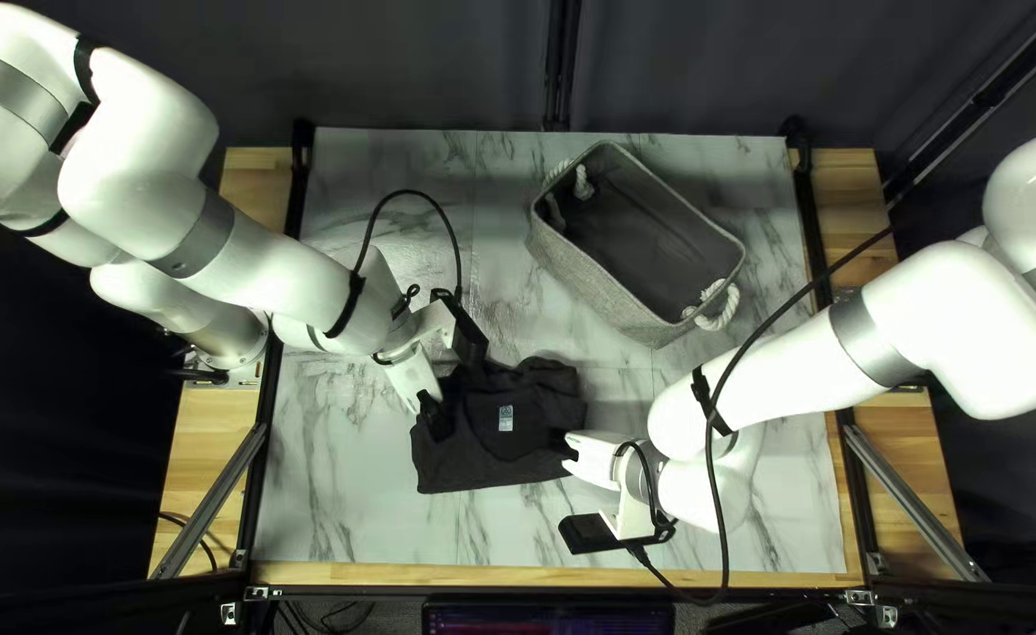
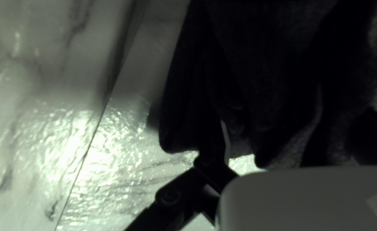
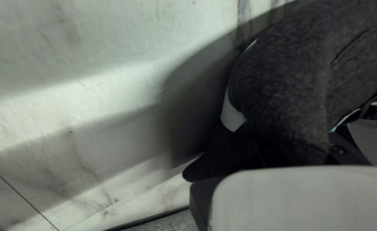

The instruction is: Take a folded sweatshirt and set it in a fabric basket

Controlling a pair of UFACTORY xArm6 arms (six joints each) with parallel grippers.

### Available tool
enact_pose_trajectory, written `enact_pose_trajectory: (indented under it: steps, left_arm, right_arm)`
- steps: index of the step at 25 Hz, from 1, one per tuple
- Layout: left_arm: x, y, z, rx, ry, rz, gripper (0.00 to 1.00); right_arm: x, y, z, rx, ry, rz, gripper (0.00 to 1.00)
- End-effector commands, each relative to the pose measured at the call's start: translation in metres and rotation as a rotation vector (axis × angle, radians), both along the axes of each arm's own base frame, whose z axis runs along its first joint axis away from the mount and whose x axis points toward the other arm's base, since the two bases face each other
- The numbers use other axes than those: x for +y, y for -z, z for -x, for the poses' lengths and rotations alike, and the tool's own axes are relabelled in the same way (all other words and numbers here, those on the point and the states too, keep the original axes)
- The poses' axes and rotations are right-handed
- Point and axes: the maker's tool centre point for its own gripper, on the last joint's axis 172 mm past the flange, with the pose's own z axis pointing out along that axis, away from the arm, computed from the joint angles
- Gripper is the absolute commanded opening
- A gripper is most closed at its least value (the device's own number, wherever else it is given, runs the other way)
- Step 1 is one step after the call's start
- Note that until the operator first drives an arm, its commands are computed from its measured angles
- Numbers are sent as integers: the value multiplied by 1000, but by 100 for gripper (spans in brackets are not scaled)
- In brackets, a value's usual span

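On the near side of the basket (image 1: 589, 280), we are finding the dark sweatshirt (image 1: 506, 468) bunched, its upper edge lost in shadow; we cannot tell whether it is resting fully on the counter (image 1: 342, 470) or being partly raised. Cloth and pale mounts are hiding much of both jaws, so we cannot tell whether either pair is clenched, released or grasping the sweatshirt. Our left arm (image 1: 271, 265) is reaching down, its gripper (image 1: 439, 414) slanting into the cloth nearer than the basket and left of it; our right arm (image 1: 812, 365) is stretching in low, its gripper (image 1: 567, 454) pointing at the cloth straight nearer from the basket. We are counting two arms, one sweatshirt, one label (image 1: 505, 418), one basket and two rope handles (image 1: 726, 308) on it.
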Motion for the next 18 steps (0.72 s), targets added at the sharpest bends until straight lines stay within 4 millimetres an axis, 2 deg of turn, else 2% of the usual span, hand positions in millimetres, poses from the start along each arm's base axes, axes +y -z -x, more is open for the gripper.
enact_pose_trajectory:
  steps: [1,5,9,18]
  left_arm:
    - [-1,-5,0,3,5,2,0]
    - [-4,-7,-1,4,9,5,0]
    - [-9,-19,-4,6,18,8,0]
    - [-5,-51,-10,12,17,33,0]
  right_arm:
    - [0,0,0,0,-1,0,0]
    - [0,0,1,-1,-1,1,0]
    - [0,-7,-2,-2,2,13,0]
    - [2,-34,-14,-2,11,52,0]
